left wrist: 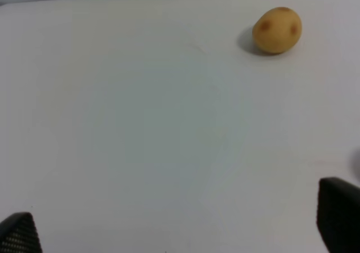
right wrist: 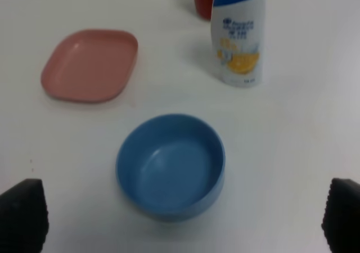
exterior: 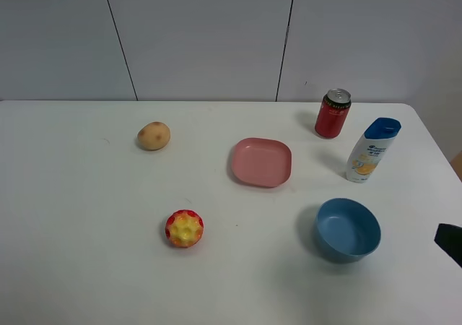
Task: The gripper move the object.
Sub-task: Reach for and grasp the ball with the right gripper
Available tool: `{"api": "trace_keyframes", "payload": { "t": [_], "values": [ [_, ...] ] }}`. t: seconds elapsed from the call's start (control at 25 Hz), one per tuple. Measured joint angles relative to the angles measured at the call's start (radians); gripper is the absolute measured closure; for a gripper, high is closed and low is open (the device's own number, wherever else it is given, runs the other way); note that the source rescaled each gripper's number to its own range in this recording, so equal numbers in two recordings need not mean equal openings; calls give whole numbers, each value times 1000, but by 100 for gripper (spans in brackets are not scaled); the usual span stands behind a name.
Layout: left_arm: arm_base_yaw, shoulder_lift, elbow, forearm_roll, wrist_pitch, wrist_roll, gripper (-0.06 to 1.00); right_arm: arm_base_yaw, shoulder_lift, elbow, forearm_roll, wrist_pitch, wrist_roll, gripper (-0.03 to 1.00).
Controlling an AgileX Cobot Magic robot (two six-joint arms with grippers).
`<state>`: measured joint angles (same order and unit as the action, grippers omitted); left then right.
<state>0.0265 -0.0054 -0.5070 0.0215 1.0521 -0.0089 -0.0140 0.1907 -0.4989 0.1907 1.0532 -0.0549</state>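
Observation:
The object, a small red ball with yellow bumps (exterior: 184, 228), lies on the white table (exterior: 86, 217) at the front left of centre, and nothing touches it. It shows in neither wrist view. My left gripper (left wrist: 180, 233) is open and empty over bare table, with only its two black fingertips (left wrist: 339, 216) showing; it is out of the exterior view. My right gripper (right wrist: 183, 225) is open and empty, just short of a blue bowl (right wrist: 170, 166). Only a black piece of the right arm (exterior: 450, 243) shows at the right edge of the exterior view.
A tan potato (exterior: 154, 135) lies at the back left and also shows in the left wrist view (left wrist: 277, 30). A pink plate (exterior: 261, 162) is in the middle, the blue bowl (exterior: 348, 229) front right, and a red can (exterior: 333, 113) and a white shampoo bottle (exterior: 372, 149) back right.

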Motion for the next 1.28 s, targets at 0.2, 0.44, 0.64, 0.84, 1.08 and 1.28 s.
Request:
{"api": "trace_keyframes", "payload": {
  "t": [0.2, 0.44, 0.64, 0.84, 1.08, 1.28],
  "values": [
    [0, 0, 0, 0, 0, 0, -6, 0, 253, -10, 102, -9, -122, -3],
    [0, 0, 0, 0, 0, 0, -6, 0, 415, -62, 188, -201, -272, -3],
    [0, 0, 0, 0, 0, 0, -6, 0, 537, -114, 194, -211, -338, -3],
    [0, 0, 0, 0, 0, 0, -6, 0, 618, -186, 206, -162, -434, -3],
    [0, 0, 0, 0, 0, 0, -6, 0, 698, -260, 287, -125, -499, -3],
    [0, 0, 0, 0, 0, 0, -6, 10, 815, -323, 385, -41, -647, -3]
  ]
}}
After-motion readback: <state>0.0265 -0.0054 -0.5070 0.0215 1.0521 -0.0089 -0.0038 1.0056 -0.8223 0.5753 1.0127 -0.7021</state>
